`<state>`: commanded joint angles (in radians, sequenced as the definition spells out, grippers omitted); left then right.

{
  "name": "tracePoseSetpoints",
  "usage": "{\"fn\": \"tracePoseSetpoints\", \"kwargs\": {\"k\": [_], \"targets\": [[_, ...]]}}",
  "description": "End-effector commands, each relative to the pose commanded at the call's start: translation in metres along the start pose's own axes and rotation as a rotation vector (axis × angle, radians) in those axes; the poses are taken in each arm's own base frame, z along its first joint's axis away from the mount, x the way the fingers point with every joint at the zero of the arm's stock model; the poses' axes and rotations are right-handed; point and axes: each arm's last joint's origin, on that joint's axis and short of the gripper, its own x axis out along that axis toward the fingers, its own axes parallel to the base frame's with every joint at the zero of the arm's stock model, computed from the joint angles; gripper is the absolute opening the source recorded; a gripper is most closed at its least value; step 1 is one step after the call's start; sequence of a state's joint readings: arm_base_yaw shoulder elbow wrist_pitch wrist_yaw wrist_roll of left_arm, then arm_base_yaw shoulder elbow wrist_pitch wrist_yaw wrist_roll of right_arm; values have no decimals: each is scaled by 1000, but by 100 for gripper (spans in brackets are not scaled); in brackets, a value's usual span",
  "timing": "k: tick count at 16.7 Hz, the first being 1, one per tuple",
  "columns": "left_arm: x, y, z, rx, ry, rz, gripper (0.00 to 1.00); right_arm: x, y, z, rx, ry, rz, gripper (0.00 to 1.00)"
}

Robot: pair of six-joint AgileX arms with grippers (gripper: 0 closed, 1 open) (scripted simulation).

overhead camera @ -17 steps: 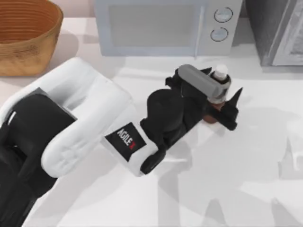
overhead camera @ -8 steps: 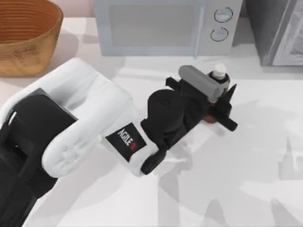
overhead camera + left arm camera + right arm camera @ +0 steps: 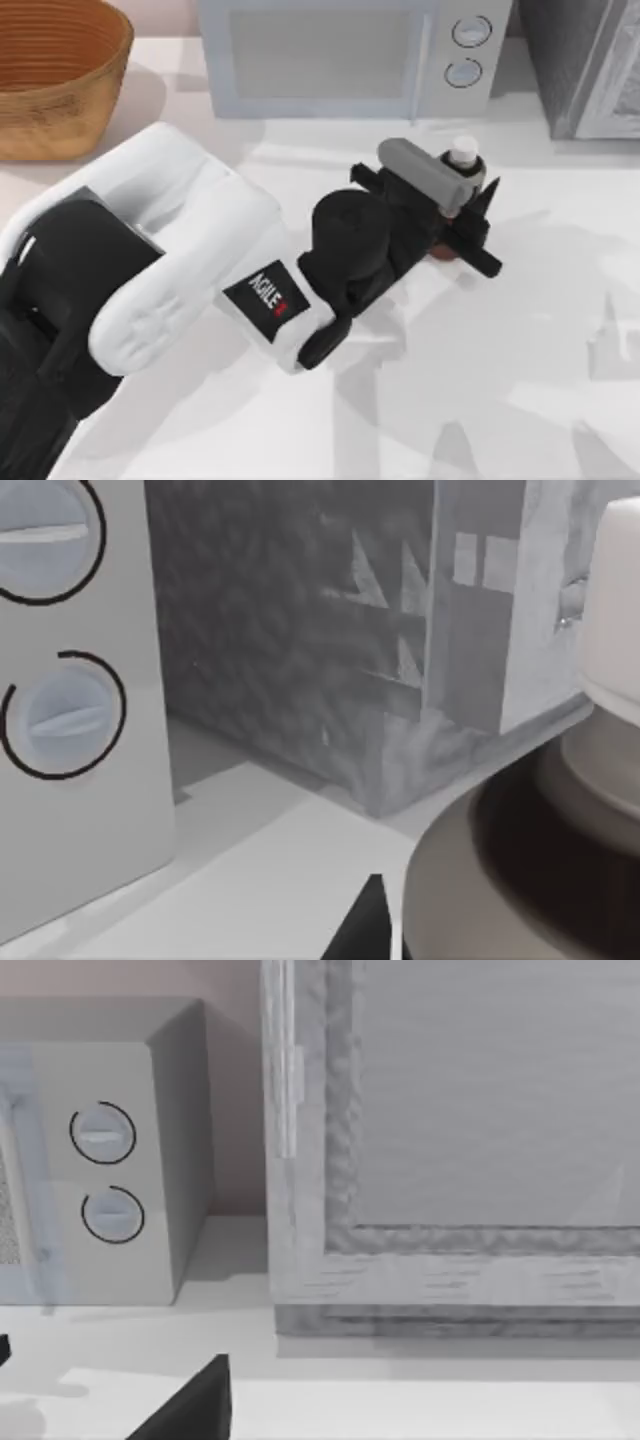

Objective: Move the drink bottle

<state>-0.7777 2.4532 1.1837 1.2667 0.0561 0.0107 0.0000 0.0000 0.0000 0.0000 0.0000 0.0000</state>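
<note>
- left gripper (image 3: 462, 215) is clamping its jaws on the drink bottle (image 3: 462, 154), just in front of the microwave (image 3: 345, 55), bottle standing upright w/ white cap up
- basket (image 3: 55, 75) is sitting at the surface's (image 3: 500, 400) far left corner
- right arm's jaws: can't tell

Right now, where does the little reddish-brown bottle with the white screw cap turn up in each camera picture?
Top view: the drink bottle stands right of centre, between the left gripper's fingers, just in front of the microwave.
Left wrist view: its white cap and shoulder sit close up.
Right wrist view: not in it.
Shared landmark: the microwave's two round dials.
</note>
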Motion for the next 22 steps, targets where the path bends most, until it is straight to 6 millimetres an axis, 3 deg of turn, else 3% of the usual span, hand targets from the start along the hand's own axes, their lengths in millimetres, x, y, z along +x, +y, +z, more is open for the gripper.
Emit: {"fn": "tracePoseSetpoints", "kwargs": {"k": [4,7,9,11,14,16,18,22], "targets": [[-6,15,3,2,-6,0,0,0,0,0,0,0,0,100],[-32,63,8,6,-5,-1,0,0,0,0,0,0,0,100],[-64,109,13,7,1,2,0,0,0,0,0,0,0,100],[-109,154,18,6,7,5,0,0,0,0,0,0,0,100],[-185,199,28,4,11,6,0,0,0,0,0,0,0,100],[-226,210,35,6,8,6,0,0,0,0,0,0,0,100],[-254,211,40,10,4,6,0,0,0,0,0,0,0,100],[-267,210,43,14,0,6,0,0,0,0,0,0,0,100]]}}
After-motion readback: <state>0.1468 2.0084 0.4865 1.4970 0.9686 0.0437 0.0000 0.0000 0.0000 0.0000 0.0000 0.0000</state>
